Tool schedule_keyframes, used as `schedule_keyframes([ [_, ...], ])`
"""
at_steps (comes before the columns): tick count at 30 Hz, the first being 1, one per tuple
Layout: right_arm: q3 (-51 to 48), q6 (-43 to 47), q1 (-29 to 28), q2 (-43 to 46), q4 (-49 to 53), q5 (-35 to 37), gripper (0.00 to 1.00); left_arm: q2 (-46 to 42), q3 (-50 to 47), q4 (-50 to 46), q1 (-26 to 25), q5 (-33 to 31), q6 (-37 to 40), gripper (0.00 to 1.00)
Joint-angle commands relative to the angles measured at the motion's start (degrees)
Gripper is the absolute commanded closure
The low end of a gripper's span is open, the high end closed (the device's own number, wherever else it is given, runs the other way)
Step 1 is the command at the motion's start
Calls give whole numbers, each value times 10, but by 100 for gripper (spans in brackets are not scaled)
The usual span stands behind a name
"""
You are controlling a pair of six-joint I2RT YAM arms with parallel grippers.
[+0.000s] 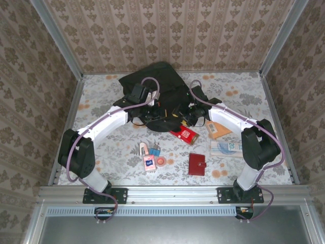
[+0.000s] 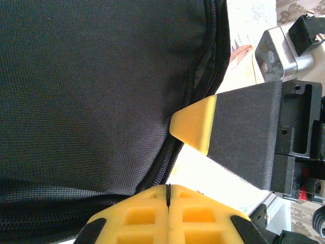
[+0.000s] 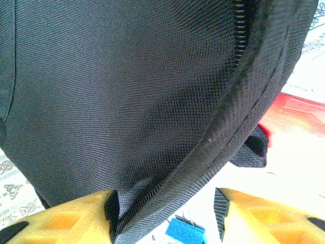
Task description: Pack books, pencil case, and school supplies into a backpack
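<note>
The black backpack lies at the back middle of the table. My left gripper is at its front edge. In the left wrist view this gripper is shut, its tips against the zip edge of the backpack. My right gripper stands open, and the zip edge of the backpack runs between its fingers. A red book lies just in front, with an orange-tan book and a white-blue book to the right. School supplies lie at the near middle.
A dark red flat case with a snap, perhaps the pencil case, lies near the front edge. A blue binder clip shows under the right gripper. One right finger sits close to the left gripper. Papered walls enclose the table.
</note>
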State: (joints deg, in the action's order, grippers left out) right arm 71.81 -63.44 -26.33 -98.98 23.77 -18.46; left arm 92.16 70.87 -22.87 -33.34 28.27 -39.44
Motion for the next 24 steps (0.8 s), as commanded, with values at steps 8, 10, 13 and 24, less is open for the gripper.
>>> schedule_keyframes([
  [8,6,3,1,-1,28,30,96,-35,2,-35,2,-25,26,100],
  [10,7,8,4,2,40,42,100,-43,-7,-42,6,-32,32,100],
  [13,4,15,8,8,45,51,100,-59,-22,-52,15,-47,40,100],
  [24,5,43,18,19,65,75,100,-106,-61,-88,67,-81,70,100],
])
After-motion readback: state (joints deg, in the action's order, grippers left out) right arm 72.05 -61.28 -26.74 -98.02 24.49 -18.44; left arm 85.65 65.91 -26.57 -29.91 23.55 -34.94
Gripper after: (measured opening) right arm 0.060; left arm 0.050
